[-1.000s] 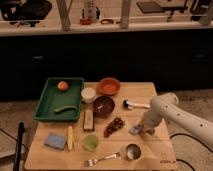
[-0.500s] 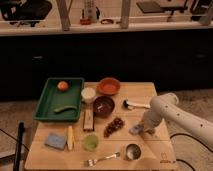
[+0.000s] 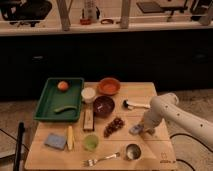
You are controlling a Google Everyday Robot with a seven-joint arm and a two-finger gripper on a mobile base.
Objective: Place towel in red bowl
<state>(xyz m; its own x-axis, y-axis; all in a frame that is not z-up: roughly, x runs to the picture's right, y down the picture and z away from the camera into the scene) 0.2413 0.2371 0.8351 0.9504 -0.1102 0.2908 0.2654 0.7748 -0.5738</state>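
Gripper [image 3: 141, 131] is down at table [image 3: 140, 92] level, front-right of the dark red bowl [image 3: 104, 106], just past the grapes [image 3: 114, 126]. The white arm [image 3: 167, 107] comes in from the right edge, elbow bent, wrist angled down and left.

Small blue-grey towel [image 3: 135, 130] lies on the wood right at the gripper tip, touching it or just under it. The gripper is nearly closed, but can't tell if it is pinching the towel, since the wrist and cloth hide the tip.

Everything else, referenced to the dark red bowl:
- orange-red bowl [image 3: 108, 86]: just behind, slightly right
- white cup [image 3: 88, 94]: behind-left, nearly touching
- green tray [image 3: 49, 99]: left, holding 1 orange [image 3: 62, 85] at its back and 1 green pod-shaped item [image 3: 63, 108] nearer the front
- brown bar [image 3: 88, 120]: front-left, just beside
- grapes: front, slightly right, between the bowl and the towel
- white-handled tool [image 3: 136, 104]: right, dark head end toward the bowl
- green cup [image 3: 90, 143]: front, slightly left, near the table's front
- yellow item [image 3: 70, 137] and blue sponge [image 3: 55, 141]: further front-left, side by side
- fork [image 3: 102, 159] and metal cup [image 3: 132, 151]: at the front edge, with the cup just in front of the towel

The towel is in neither bowl. It is nearer the dark red one and well apart from the orange-red one.
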